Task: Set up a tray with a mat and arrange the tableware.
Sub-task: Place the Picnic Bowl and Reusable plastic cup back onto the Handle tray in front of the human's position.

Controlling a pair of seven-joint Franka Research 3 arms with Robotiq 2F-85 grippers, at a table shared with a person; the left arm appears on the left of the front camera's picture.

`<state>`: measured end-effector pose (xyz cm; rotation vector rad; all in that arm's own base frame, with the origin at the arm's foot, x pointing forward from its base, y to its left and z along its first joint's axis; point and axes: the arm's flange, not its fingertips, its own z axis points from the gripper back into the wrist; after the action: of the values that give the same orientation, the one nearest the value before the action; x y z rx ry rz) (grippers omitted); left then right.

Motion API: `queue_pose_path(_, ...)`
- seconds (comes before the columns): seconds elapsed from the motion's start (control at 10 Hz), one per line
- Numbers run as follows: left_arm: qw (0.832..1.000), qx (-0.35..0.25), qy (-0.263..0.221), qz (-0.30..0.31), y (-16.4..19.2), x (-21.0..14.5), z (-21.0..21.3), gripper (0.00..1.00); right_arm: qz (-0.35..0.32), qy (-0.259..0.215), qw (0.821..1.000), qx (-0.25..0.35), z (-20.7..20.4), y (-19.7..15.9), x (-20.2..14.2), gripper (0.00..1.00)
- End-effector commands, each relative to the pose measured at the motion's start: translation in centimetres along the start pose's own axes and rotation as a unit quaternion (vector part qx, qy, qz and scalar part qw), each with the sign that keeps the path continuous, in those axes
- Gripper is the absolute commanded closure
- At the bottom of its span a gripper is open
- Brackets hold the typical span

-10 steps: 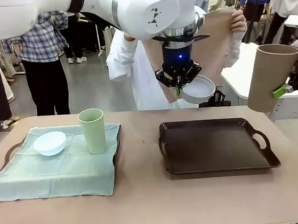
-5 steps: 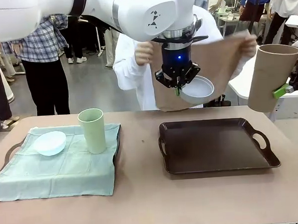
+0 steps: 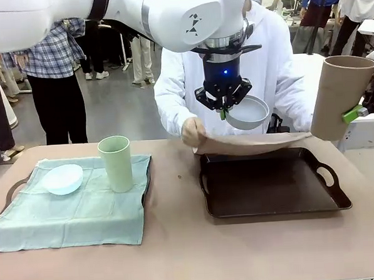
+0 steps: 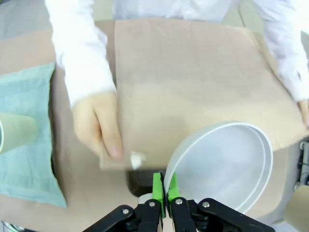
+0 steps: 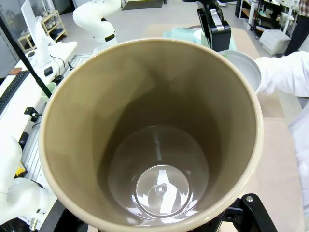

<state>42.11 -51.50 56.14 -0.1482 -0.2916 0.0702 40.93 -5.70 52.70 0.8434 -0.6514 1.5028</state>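
Front view: a person lays a tan cloth mat (image 3: 253,143) on the dark tray (image 3: 271,182). Left gripper (image 3: 225,106), above, pinches the white-grey bowl (image 3: 248,111). Right gripper (image 3: 355,113) holds the tall tan-brown cup (image 3: 338,97), far right.

Left wrist view: green fingers (image 4: 158,186) grip the bowl's rim.

Right wrist view: the cup looks empty.

Next, I think, both go down on the flat mat.

No readable text, labels, brand names or numbers anywhere in these views. Only mark: a small dark geometric logo on the white shell of the left arm (image 3: 193,19) in the front view, shapes only, no letters legible. Tray, mat, cups and bowls are all plain and unprinted. Background shelving in the right wrist view is too small and blurred to read anything.
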Motion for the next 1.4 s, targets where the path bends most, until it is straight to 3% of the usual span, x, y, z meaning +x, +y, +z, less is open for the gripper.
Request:
queue_pose_path(0.0,1.000,-0.006,-0.004,-0.007,0.00,0.26,0.18,0.99,0.007,0.003,1.000,0.002,-0.14,0.03,-0.14,1.00)
queue_pose_path(1.3,1.000,-0.006,-0.004,-0.007,0.00,0.26,0.18,0.99,0.007,0.003,1.000,0.002,-0.14,0.03,-0.14,1.00)
